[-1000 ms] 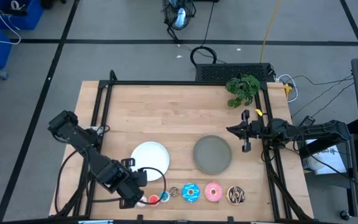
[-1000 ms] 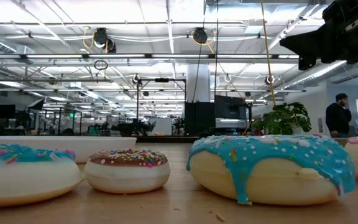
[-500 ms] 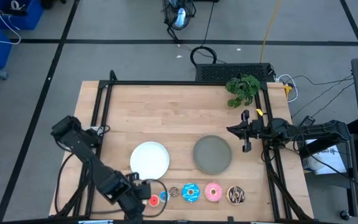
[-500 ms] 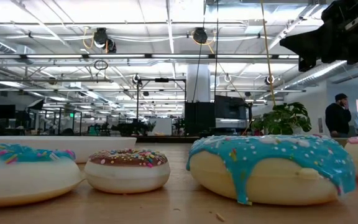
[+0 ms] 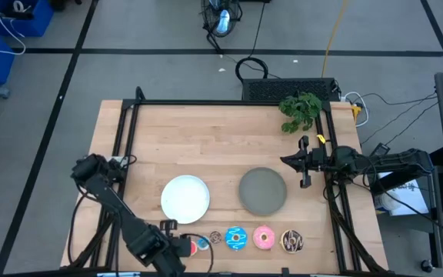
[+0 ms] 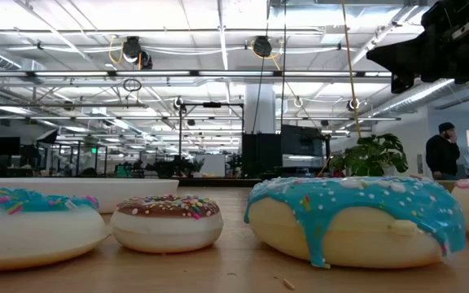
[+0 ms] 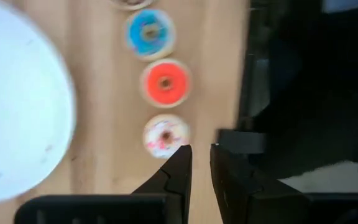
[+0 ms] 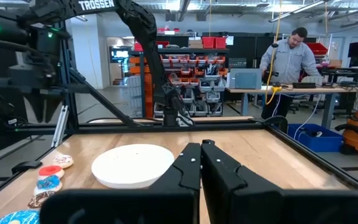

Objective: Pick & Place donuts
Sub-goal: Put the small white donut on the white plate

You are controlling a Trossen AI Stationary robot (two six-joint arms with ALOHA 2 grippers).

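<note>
Several toy donuts lie flat in a row along the table's near edge. In the high view I see a small red one (image 5: 194,246), a small brown one (image 5: 216,238), a blue sprinkled one (image 5: 236,238), a pink one (image 5: 264,238) and a dark drizzled one (image 5: 291,241). My left gripper (image 5: 181,248) hovers at the row's left end and hides the white-pink donut there. In the left wrist view that donut (image 7: 165,135) lies just ahead of my left gripper (image 7: 201,152), open by a narrow gap. My right gripper (image 5: 285,161), shut (image 8: 201,146), waits beside the grey plate.
A white plate (image 5: 185,197) and a grey plate (image 5: 263,191) sit mid-table, behind the donut row. A green plant (image 5: 300,110) stands at the far right corner. A black frame rail (image 5: 121,146) borders the table. A person (image 8: 291,56) stands in the room beyond.
My left arm has swung toward the table's near edge and a little to the right. Its gripper has gone from beside the white plate to the left end of the donut row. The donuts, the plates and my right arm have kept still.
</note>
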